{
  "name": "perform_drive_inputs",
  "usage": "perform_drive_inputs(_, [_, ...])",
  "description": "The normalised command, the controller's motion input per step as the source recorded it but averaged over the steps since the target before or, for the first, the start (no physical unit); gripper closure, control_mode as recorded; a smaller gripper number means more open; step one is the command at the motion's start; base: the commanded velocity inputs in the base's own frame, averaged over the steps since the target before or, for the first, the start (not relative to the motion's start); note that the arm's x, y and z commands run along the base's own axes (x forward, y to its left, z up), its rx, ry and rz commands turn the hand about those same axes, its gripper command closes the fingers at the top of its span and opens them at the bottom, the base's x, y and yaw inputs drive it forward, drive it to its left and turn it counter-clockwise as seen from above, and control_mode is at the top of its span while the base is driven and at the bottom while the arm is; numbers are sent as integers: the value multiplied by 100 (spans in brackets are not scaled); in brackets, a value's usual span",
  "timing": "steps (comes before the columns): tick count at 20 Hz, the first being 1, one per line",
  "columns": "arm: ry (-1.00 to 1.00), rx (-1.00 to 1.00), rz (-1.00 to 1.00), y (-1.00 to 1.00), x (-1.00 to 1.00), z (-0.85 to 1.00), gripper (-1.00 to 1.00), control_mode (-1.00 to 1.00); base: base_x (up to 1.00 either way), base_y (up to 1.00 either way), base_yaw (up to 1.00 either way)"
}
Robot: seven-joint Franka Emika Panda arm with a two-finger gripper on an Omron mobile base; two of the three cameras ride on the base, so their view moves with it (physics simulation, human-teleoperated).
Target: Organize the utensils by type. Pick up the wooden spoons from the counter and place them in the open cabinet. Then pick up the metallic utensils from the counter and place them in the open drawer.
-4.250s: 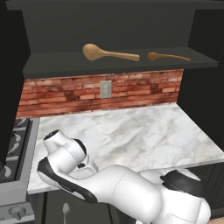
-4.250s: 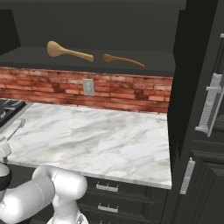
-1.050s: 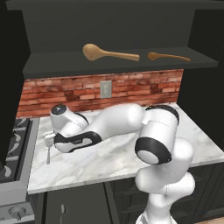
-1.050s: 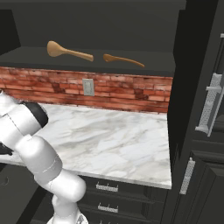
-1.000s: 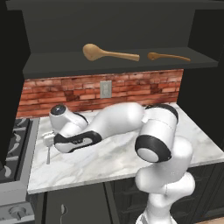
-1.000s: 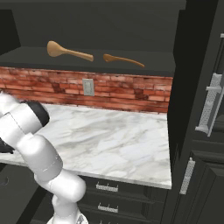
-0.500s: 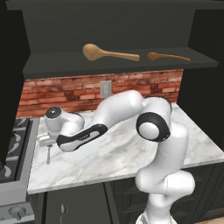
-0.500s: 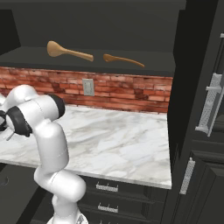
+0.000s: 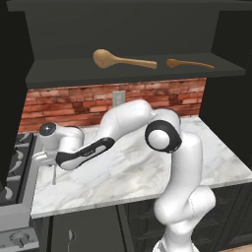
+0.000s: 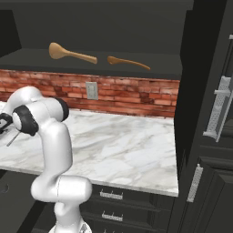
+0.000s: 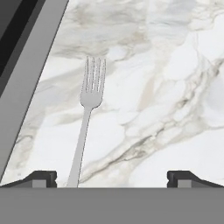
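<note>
A silver fork (image 11: 89, 127) lies flat on the white marble counter (image 9: 147, 172) near its left end, tines pointing away from the hand. My gripper (image 11: 112, 179) hovers just over the fork's handle, jaws wide open, the handle passing close to the left fingertip (image 11: 41, 178). From the left base view the gripper (image 9: 47, 162) hangs over the fork (image 9: 53, 174); in the right base view the gripper (image 10: 3, 123) sits at the left edge above the fork (image 10: 12, 138). Both wooden spoons rest in the open cabinet (image 9: 59, 74): the large one (image 9: 123, 60) and the small one (image 9: 189, 64).
The stove (image 9: 12, 167) borders the counter's left end, its grey edge (image 11: 26, 78) close beside the fork. A red brick wall (image 9: 74, 106) backs the counter. A small silver spoon (image 9: 71, 236) shows in the dark space below the counter front. Tall dark cupboards (image 10: 214, 113) stand at right.
The arm has stretched a little further left and its elbow has risen; the hand stays low over the fork. The jaws stayed open. Fork and wooden spoons have not moved.
</note>
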Motion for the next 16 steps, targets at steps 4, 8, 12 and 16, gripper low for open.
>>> perform_drive_inputs(4, [0, 0, 0, 7, 3, -10, -100, -100, 0, 0, 0])
perform_drive_inputs(8, [0, 0, 0, 0, 5, -9, -100, -100, 0, 0, 0])
perform_drive_inputs(12, [0, 0, 0, -1, 7, -14, -100, -100, 0, 0, 0])
perform_drive_inputs(16, [0, 0, 0, -2, 8, -19, -100, -100, 0, 0, 0])
